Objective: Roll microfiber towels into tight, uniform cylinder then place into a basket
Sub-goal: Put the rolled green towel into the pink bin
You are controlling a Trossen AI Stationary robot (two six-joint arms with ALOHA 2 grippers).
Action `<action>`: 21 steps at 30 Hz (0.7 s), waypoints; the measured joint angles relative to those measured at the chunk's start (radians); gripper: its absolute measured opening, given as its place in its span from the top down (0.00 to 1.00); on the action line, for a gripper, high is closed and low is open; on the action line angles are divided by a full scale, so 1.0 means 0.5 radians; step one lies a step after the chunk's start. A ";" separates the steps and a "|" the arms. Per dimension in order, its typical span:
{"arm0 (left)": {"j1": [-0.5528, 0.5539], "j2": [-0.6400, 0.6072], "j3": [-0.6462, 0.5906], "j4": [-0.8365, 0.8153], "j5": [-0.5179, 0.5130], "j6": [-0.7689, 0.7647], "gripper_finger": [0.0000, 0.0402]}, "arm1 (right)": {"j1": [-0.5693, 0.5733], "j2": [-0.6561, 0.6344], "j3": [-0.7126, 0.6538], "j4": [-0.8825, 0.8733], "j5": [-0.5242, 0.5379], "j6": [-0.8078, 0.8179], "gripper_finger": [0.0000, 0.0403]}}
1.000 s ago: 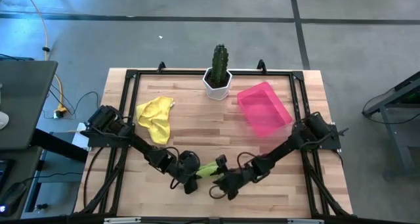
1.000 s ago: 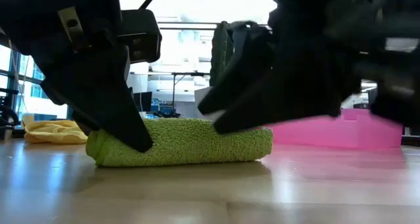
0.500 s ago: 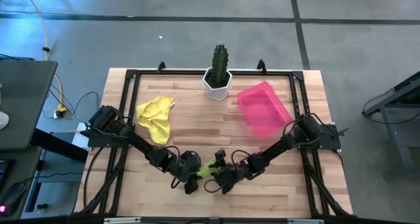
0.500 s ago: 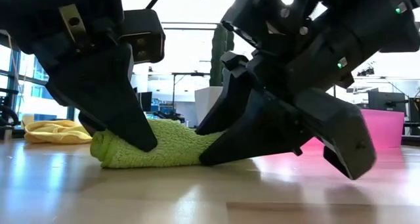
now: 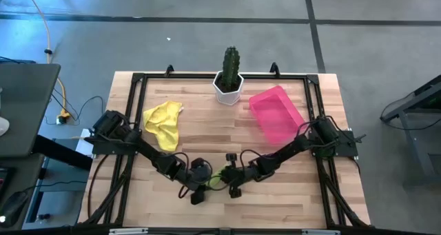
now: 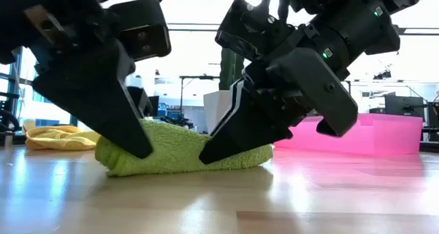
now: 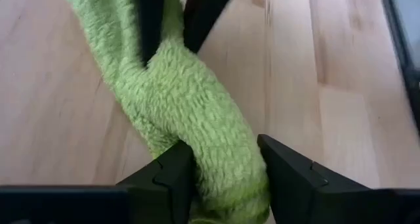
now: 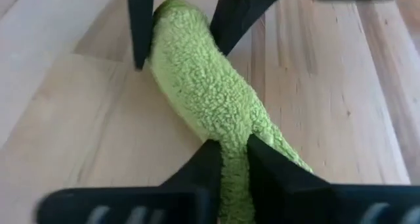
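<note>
The right gripper (image 8: 231, 159) is pinched tight on one end of the lime green, rolled microfiber towel (image 5: 216, 178), squeezing the nap thin between its two dark fingers. The left gripper (image 7: 223, 168) straddles the other end with its jaws set wider, fingers against the cloth but barely pressing it. The roll lies near the front edge of the wooden table (image 5: 303, 200), its long axis running between the two grippers. The shallow, bright pink plastic basket (image 5: 277, 114) sits behind and to the right, on the right arm's side, so that arm looks better placed to carry the roll over. A crumpled bright yellow towel (image 5: 164, 123) waits at the back left.
</note>
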 joint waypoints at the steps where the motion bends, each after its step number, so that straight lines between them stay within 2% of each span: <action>1: 0.000 -0.018 -0.002 -0.033 -0.001 0.029 0.62 | 0.000 0.000 0.000 -0.004 -0.011 0.025 0.95; 8: -0.002 -0.183 -0.003 -0.365 -0.037 0.138 0.60 | -0.003 -0.061 -0.006 -0.060 -0.085 0.058 0.98; 11: -0.004 -0.266 -0.001 -0.511 -0.055 0.110 0.60 | -0.021 -0.182 -0.019 -0.239 -0.073 0.004 0.99; 13: -0.008 -0.330 -0.008 -0.642 -0.082 0.096 0.60 | -0.047 -0.265 -0.021 -0.372 -0.037 -0.020 0.99; 16: -0.019 -0.387 0.001 -0.664 -0.120 0.089 0.60 | -0.105 -0.428 -0.020 -0.639 0.070 0.037 0.99; 21: -0.044 -0.451 -0.003 -0.699 -0.199 0.088 0.60 | -0.209 -0.695 -0.018 -1.122 0.298 0.370 0.99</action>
